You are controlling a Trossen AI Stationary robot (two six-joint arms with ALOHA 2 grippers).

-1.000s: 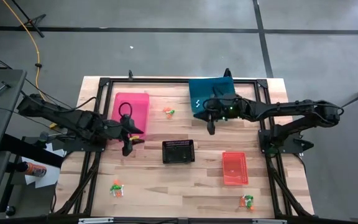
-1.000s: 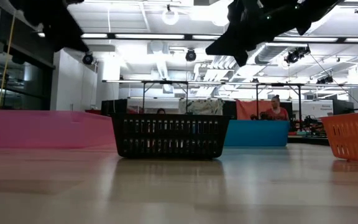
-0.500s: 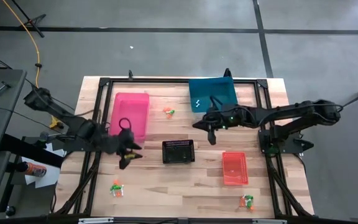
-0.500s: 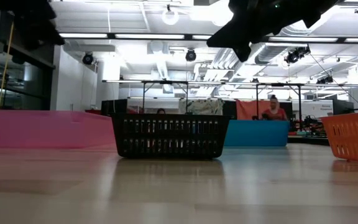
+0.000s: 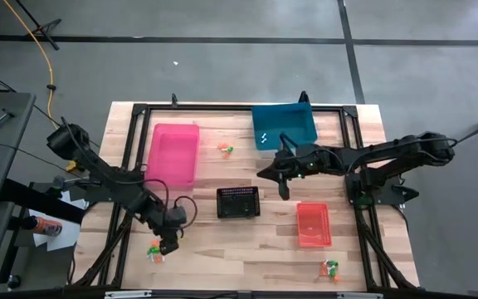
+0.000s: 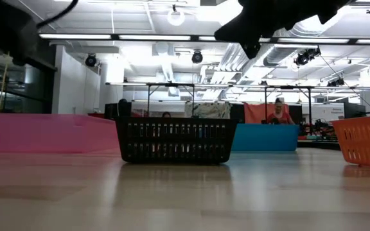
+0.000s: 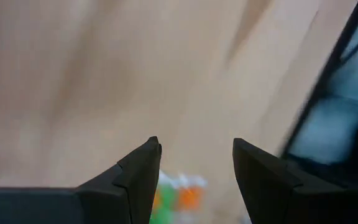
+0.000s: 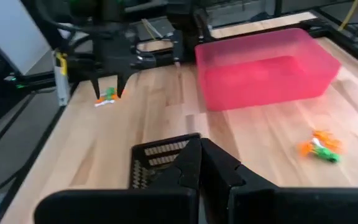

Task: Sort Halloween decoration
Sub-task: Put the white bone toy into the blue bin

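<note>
Left claw [image 5: 167,243] hangs over the trinket cluster [image 5: 155,252] near the desk's front-left corner, fingers partly open, nothing between them. Left wrist view shows orange and green pieces [image 7: 178,194] sitting right in the gap between the fingers [image 7: 143,171], so it looks lined up for a pick; descent and close not yet done, by my read.

Right claw [image 5: 284,192] is pinched fully closed and empty, moving above mid-desk between the black basket [image 5: 238,202] and the red bin [image 5: 313,224]. Likely just keeping out of the left arm's way.

Decoration sits in three small heaps on the desk [image 5: 222,249]:
- front-left corner, under the left claw
- between the pink bin [image 5: 174,152] and the blue bin [image 5: 283,126], toward the back edge [image 5: 225,149]
- front-right corner [image 5: 330,269]

A couple of white bits show inside the blue bin; can't tell what they are. Pink bin and red bin look empty from above.

Bins are spread apart, presumably one colour each. Which colour goes where isn't readable yet.

Risk: pieces in the heap are tiny and touching, so one close may grab mixed colours.
</note>
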